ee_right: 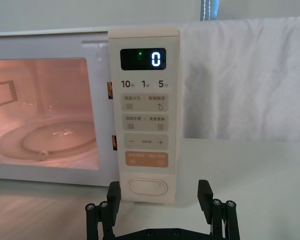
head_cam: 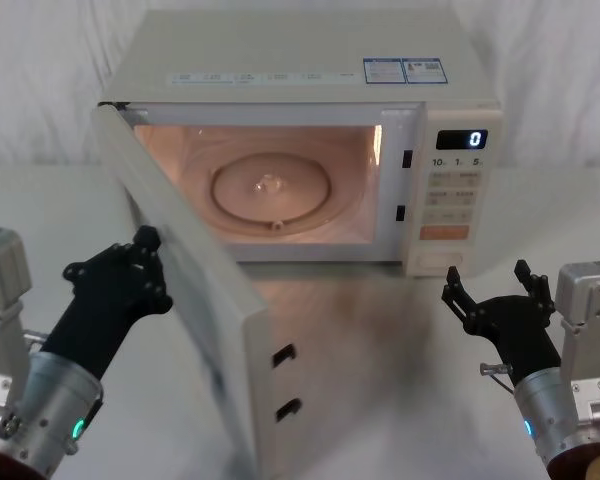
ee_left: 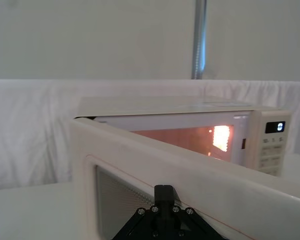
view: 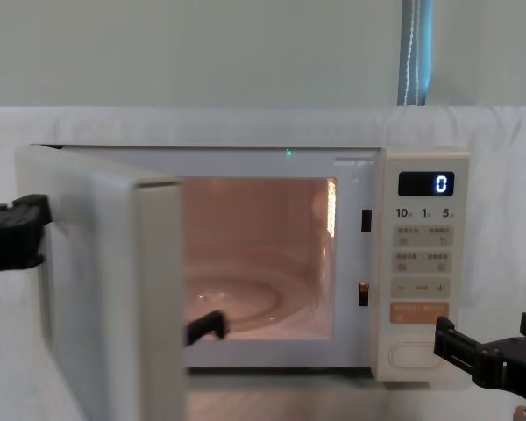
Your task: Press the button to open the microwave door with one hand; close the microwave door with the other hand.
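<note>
Standing wide open, microwave door swung out left, cavity lit | left gripper at its outer face, seemingly touching, finger spread unreadable | right gripper empty, fingers spread, button just ahead

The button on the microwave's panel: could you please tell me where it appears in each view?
Head: button, lowest on the panel, right of the cavity.
Left wrist: bottom of the panel is hidden behind the door; I cannot make it out.
Right wrist, low centre, above the right gripper.
Chest, lower right.
Shared landmark: the display reading 0.
</note>
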